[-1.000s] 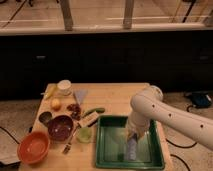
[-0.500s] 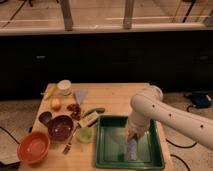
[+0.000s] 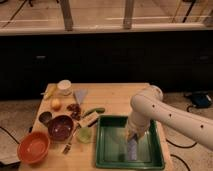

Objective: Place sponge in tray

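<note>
Still clamps tool [image 3: 132, 139] on sponge [image 3: 132, 150], upright within tray [image 3: 111, 145] at tabletop's [image 3: 115, 97] front-right corner, lower end near tray floor. Shows no shift from a moment ago; probably only needs letting go.

Pale blue-grey sponge [image 3: 132, 149], dark green tray [image 3: 112, 147], pale hand [image 3: 132, 136] over it, orange bowl [image 3: 34, 147], maroon bowl [image 3: 60, 127]
</note>
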